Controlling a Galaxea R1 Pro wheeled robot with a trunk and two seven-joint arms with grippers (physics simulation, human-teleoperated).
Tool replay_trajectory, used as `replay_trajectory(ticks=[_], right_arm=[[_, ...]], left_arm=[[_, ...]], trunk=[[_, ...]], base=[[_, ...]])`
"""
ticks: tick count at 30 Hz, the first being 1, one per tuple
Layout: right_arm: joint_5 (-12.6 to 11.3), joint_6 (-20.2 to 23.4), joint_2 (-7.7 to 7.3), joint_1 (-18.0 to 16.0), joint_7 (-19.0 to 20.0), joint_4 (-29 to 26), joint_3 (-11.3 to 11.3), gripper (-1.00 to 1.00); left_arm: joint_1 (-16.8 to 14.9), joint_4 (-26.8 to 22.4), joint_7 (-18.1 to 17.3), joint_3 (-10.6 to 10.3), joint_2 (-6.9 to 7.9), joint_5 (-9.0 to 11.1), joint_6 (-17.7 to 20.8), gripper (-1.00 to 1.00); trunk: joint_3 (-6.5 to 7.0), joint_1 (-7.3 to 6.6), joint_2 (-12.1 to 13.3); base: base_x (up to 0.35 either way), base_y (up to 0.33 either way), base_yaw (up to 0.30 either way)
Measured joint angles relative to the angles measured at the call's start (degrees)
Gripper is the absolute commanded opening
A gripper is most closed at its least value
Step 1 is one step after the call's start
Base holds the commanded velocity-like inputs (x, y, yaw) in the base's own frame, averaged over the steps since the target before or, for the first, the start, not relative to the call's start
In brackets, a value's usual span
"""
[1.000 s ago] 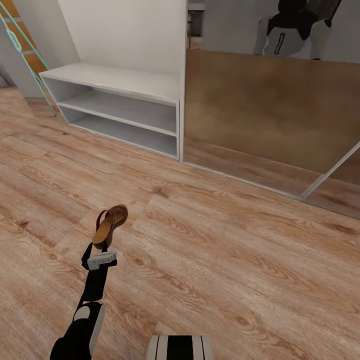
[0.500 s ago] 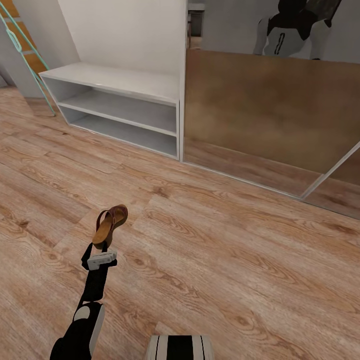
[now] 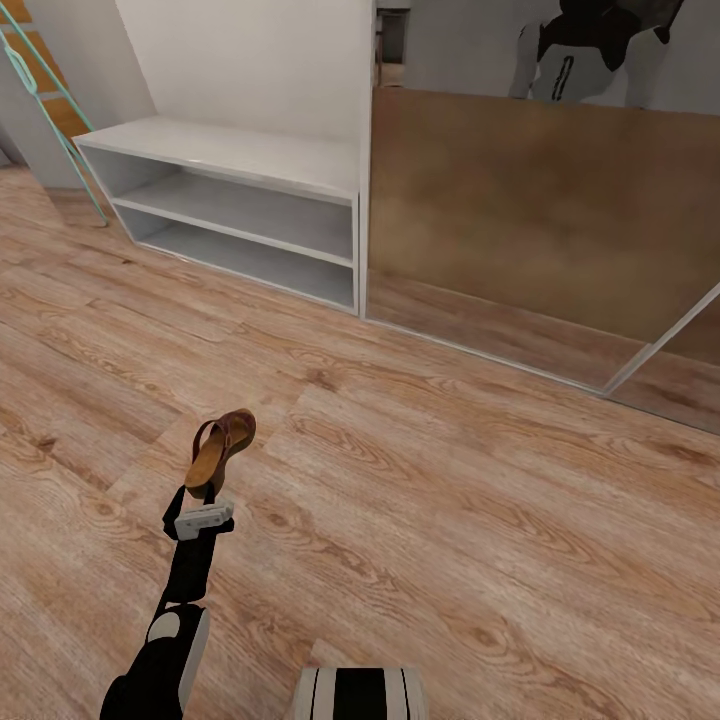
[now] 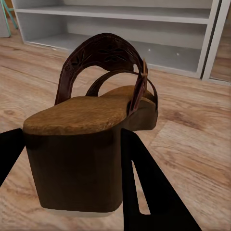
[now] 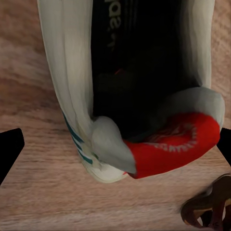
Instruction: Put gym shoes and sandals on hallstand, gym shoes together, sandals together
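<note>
Left pincer (image 3: pixel 207 492) grips a brown sandal (image 3: pixel 222 447) by its heel.

A large mirror panel (image 3: pixel 540 220) fills the 1 to 3 o'clock part of the head view, reflecting brown floor tones, with a pale frame (image 3: pixel 364 160) along its near edge. A white wall (image 3: pixel 250 70) rises at 12 o'clock. At 10 to 11 o'clock stands a teal railing (image 3: pixel 45 110) beside orange-brown stair treads (image 3: pixel 20 12).
</note>
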Motion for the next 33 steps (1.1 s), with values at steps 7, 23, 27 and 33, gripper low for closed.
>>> replay_trajectory(ticks=[7, 23, 27, 33], right_arm=[[0.0, 0.0, 0.0, 0.0, -0.03, 0.0, 0.01, 1.0], [0.0, -0.1, 0.0, -0.02, -0.01, 0.0, 0.01, 1.0], [-0.03, -0.16, 0.0, -0.03, -0.01, 0.0, 0.01, 1.0], [-0.07, -0.28, 0.0, -0.02, -0.05, -0.06, -0.01, 1.0]], left_arm=[[0.0, -0.02, 0.0, 0.0, 0.0, 0.0, 0.0, -1.0], [0.0, -0.01, 0.0, 0.0, 0.0, 0.0, 0.0, -1.0], [0.0, 0.02, 0.0, 0.0, 0.0, 0.0, 0.0, -1.0], [0.0, 0.04, 0.0, 0.0, 0.0, 0.0, 0.0, -1.0]], trunk=[[0.0, 0.0, 0.0], [0.0, 0.0, 0.0], [0.0, 0.0, 0.0], [0.0, 0.0, 0.0]], base=[[0.0, 0.0, 0.0], [0.0, 0.0, 0.0], [0.0, 0.0, 0.0], [0.0, 0.0, 0.0]])
